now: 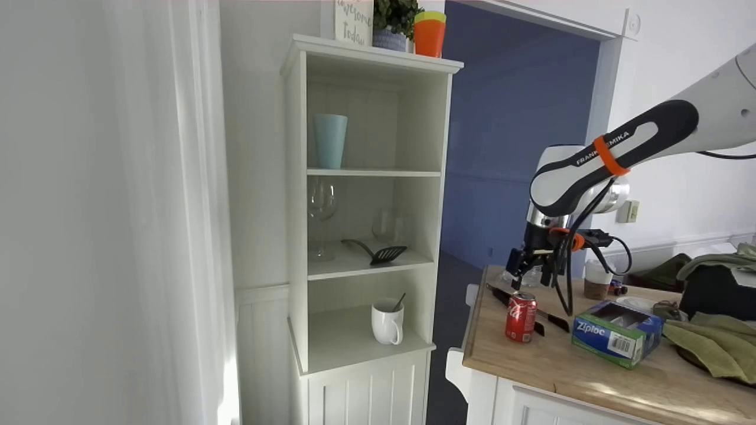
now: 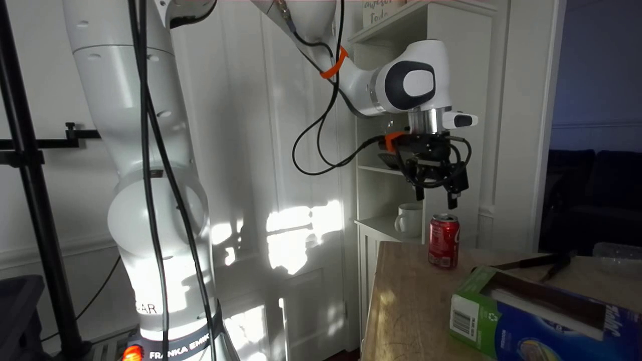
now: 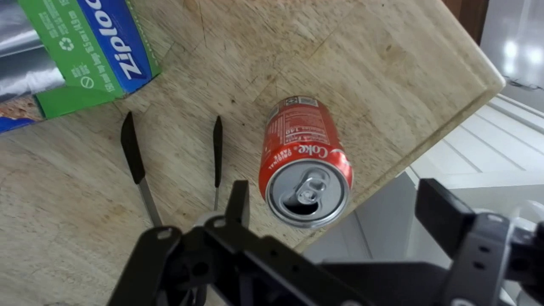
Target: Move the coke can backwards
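1. Coke can (image 1: 521,319) stands upright on the wooden tabletop (image 1: 531,366), at four o'clock in the frame of an exterior view. The gripper (image 1: 531,281) hangs above it, at twelve o'clock. A Ziploc box (image 1: 617,340) lies near the can at three o'clock; a white mug (image 1: 385,324) sits on a cabinet shelf (image 1: 339,345), well apart from it at nine.

2. In an exterior view, the fingers (image 2: 452,200) are parted, and a gap shows between them and the can beneath. From the can, the box is at four o'clock and a clear plastic container (image 2: 619,253) at three, by the frame's edge.

3. In the wrist view, the gripper is released: its fingers stand wide apart, at eight and four o'clock from the can. The can's silvery top (image 3: 330,202) lies towards six o'clock, pull tab (image 3: 314,185) and drinking hole (image 3: 301,208) showing. Two black-ended utensils (image 3: 218,153) lie at nine o'clock from it, the box at ten.
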`<state>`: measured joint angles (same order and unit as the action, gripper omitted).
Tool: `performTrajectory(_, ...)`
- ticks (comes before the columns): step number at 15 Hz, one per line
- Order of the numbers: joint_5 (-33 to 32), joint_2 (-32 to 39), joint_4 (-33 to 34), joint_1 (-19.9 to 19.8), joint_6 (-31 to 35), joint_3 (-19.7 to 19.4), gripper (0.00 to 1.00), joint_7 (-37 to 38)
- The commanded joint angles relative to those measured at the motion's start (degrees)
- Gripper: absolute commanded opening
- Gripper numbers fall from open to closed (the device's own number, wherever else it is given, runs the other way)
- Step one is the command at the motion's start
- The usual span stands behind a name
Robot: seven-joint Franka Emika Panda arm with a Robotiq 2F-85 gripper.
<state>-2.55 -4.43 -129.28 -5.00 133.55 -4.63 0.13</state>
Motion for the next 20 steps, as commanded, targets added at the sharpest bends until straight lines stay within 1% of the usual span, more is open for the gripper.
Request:
performTrajectory(1, -5.4, 1.1, -1.0, -0.2, 1.8, 0.5, 1.00, 5.2)
performTrajectory(3, -5.2, 1.8, -1.3, -0.2, 2.6, 0.2, 1.00, 5.8)
performTrajectory(6, -2.7, 2.9, -1.8, -0.1, 3.6, 0.0, 1.00, 4.6)
performTrajectory(10, -1.8, 4.6, -1.8, -0.2, 7.1, -0.3, 1.00, 4.7)
performTrajectory(13, -0.4, 5.7, -1.2, -0.2, 6.8, -0.4, 1.00, 4.3)
performTrajectory(14, 0.4, 6.0, -1.1, -0.2, 6.9, -0.4, 0.98, 3.8)
performTrajectory(15, 0.4, 6.4, -1.0, -0.3, 7.2, -0.4, 0.74, 4.3)
performTrajectory(16, 0.3, 6.6, -0.9, -0.3, 7.3, -0.5, 0.74, 4.5)
performTrajectory(17, 0.0, 6.8, -0.9, -0.3, 7.7, -0.6, 0.71, 4.7)
performTrajectory(18, -0.2, 7.0, -0.7, -0.3, 7.9, -0.6, 0.66, 4.8)
performTrajectory(19, -0.6, 7.1, -0.7, -0.3, 8.3, -0.7, 0.56, 5.1)
performTrajectory(20, -0.6, 7.3, -0.6, -0.4, 8.7, -0.8, 0.50, 5.1)
